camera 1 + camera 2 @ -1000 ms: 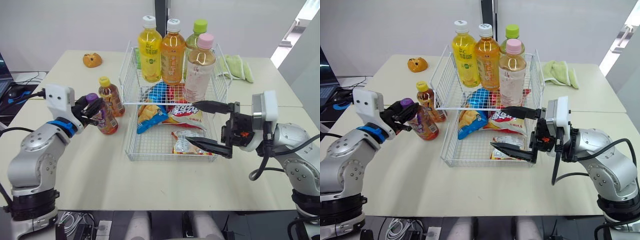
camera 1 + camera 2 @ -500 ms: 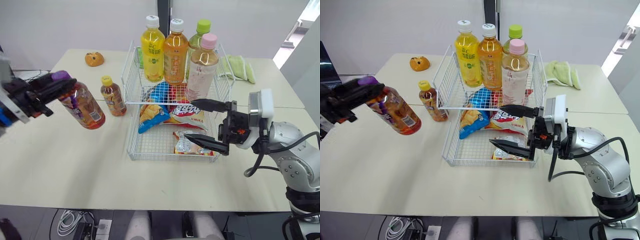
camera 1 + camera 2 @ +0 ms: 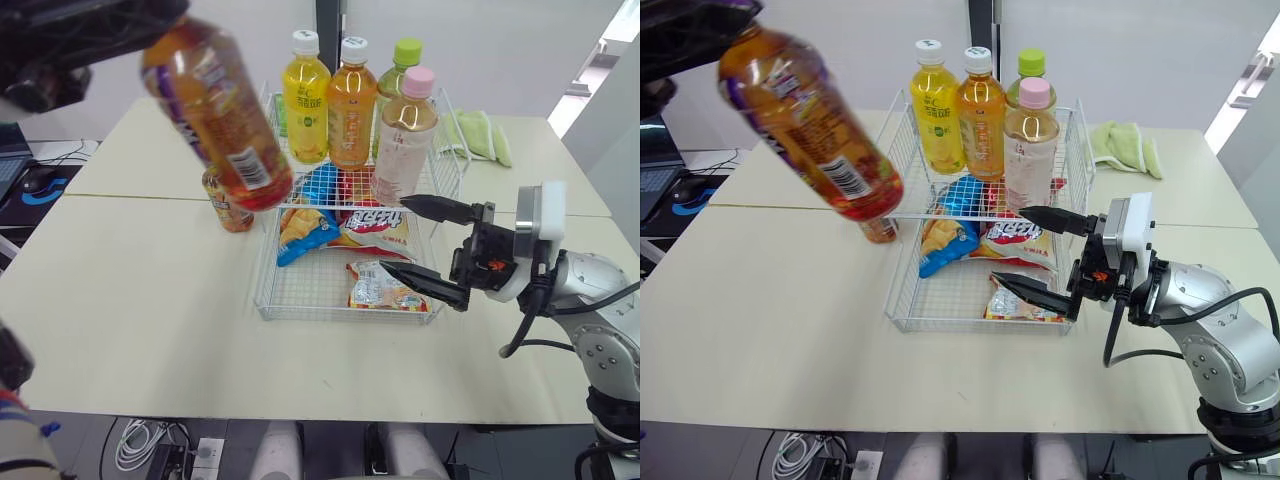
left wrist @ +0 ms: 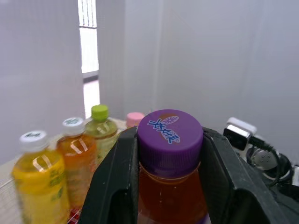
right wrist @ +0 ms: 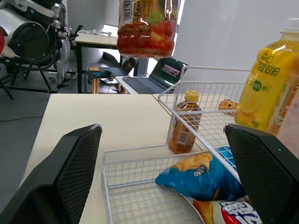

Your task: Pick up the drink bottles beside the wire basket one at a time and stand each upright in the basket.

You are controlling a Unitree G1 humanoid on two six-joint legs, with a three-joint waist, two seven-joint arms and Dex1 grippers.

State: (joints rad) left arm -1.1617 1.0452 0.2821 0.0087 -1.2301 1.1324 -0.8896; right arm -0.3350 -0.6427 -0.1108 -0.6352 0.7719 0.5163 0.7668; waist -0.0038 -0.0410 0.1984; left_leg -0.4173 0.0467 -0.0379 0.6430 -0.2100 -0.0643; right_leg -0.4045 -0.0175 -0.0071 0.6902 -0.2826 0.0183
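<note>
My left gripper is shut on the neck of a purple-capped tea bottle, held tilted high above the table, left of the white wire basket. A yellow bottle, an orange one, a green-capped one and a pink-capped one stand upright at the basket's far end. A small yellow-capped bottle stands on the table against the basket's left side, partly hidden behind the held bottle. My right gripper is open over the basket's near right part, holding nothing.
Snack bags lie in the basket: a blue one, a red and white one and a small packet. A green cloth lies on the table beyond the basket to the right. A laptop sits at the far left.
My left gripper has lifted the purple-capped bottle off the table, high up and to the right toward the basket. The right gripper has barely moved.
</note>
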